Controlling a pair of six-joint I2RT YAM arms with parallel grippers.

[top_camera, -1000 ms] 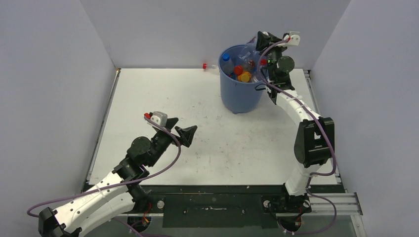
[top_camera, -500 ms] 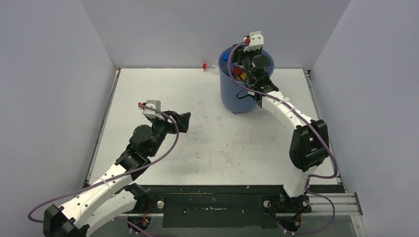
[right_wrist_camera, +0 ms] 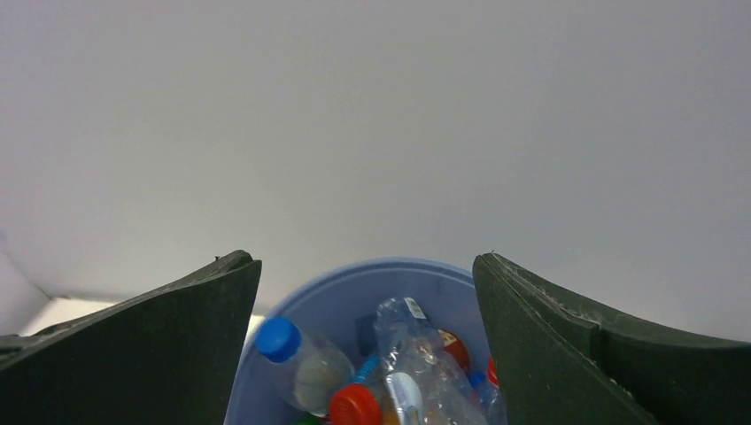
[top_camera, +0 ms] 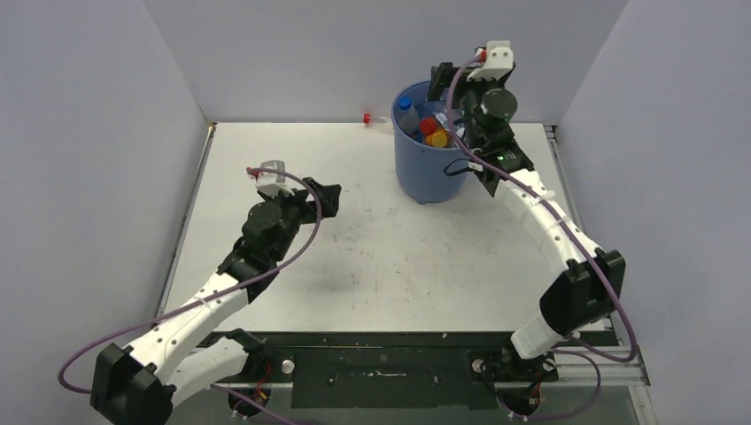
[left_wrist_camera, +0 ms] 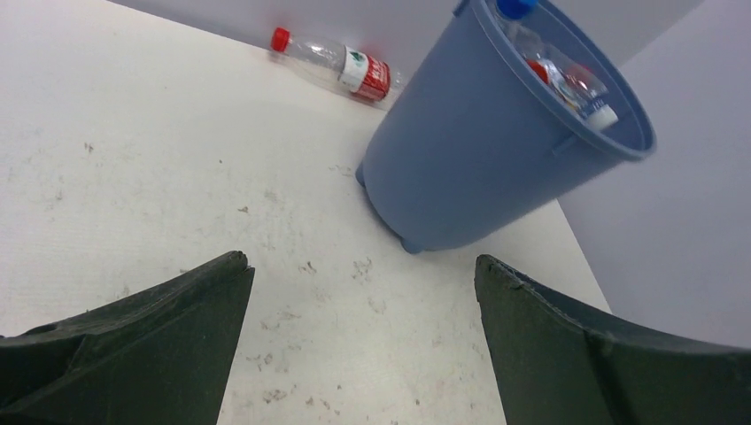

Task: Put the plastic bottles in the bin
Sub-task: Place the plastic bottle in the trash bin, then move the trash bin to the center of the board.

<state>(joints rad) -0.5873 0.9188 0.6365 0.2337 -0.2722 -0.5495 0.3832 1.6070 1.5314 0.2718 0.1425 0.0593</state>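
**Desk:** Top view, what have you got?

**Operator:** My right gripper (top_camera: pixel 447 96) hangs over the bin (top_camera: pixel 425 177), upper right of centre, with the plastic bottles (top_camera: pixel 431 130) heaped inside. A stray bottle (top_camera: pixel 376 118), red-capped, lies on the table (top_camera: pixel 398 257) against the back wall (top_camera: pixel 292 62), just left of the bin. My left gripper (top_camera: pixel 326 197) is left of centre, over the table, well apart from both.

**Desk:** Left wrist?

**Operator:** I see the jaws spread wide with nothing between them. The bin fills the upper right. The stray bottle, red label showing, lies on its side at top centre, near the bin.

**Desk:** Right wrist?

**Operator:** Jaws wide here too, and empty. The bin's rim sits at bottom centre, with blue and red caps among clear bottles inside and the wall above
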